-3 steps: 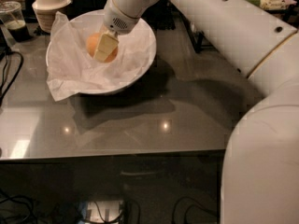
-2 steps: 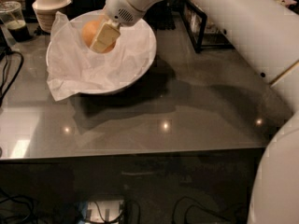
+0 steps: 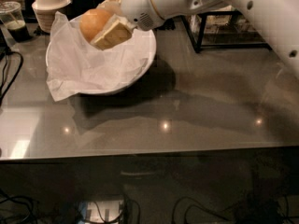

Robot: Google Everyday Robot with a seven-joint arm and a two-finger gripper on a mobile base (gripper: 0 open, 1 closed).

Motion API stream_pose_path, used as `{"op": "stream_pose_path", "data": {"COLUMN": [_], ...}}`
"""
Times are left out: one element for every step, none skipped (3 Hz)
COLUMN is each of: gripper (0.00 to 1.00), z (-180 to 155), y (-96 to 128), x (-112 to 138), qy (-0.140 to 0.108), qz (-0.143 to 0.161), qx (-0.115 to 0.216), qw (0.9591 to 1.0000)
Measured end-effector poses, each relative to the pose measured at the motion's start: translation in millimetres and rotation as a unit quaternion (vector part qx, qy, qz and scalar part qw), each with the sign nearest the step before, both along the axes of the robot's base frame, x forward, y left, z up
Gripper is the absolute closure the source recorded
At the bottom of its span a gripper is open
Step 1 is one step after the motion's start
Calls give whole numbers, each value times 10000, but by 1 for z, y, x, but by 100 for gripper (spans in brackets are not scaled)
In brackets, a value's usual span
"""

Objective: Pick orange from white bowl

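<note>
The orange [image 3: 93, 23] is a small round orange-yellow fruit held between my gripper's cream fingers [image 3: 112, 34], lifted above the white bowl [image 3: 142, 62]. My gripper [image 3: 102, 26] is shut on the orange, with the white arm reaching in from the upper right. The bowl is wide and shallow, lined with crumpled white paper [image 3: 81, 66], and stands at the left back of the grey table. The far finger is mostly hidden behind the fruit.
A cream ribbed lidded bowl [image 3: 49, 6] stands behind the white bowl. A clear cup with dark drink [image 3: 14, 22] is at the far left. A black cable [image 3: 7, 73] runs along the left edge. A dark metal frame [image 3: 219, 29] stands at back right.
My gripper has risen out of the bowl with the orange in it, moving up and slightly back. The bowl and paper stay in place.
</note>
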State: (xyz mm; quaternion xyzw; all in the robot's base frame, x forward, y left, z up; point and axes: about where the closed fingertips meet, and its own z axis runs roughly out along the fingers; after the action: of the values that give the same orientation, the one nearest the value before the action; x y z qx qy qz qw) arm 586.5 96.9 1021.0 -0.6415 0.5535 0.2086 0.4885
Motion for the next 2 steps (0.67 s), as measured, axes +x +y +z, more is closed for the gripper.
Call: {"op": "stream_pose_path", "data": {"gripper": [100,100], "z": [3,0], "y": [-23,-38], "x": [-36,-67], "qy": [-261,-405], "qz": [214,468], "qx": [101,-58], "qw": [9994,9981]}}
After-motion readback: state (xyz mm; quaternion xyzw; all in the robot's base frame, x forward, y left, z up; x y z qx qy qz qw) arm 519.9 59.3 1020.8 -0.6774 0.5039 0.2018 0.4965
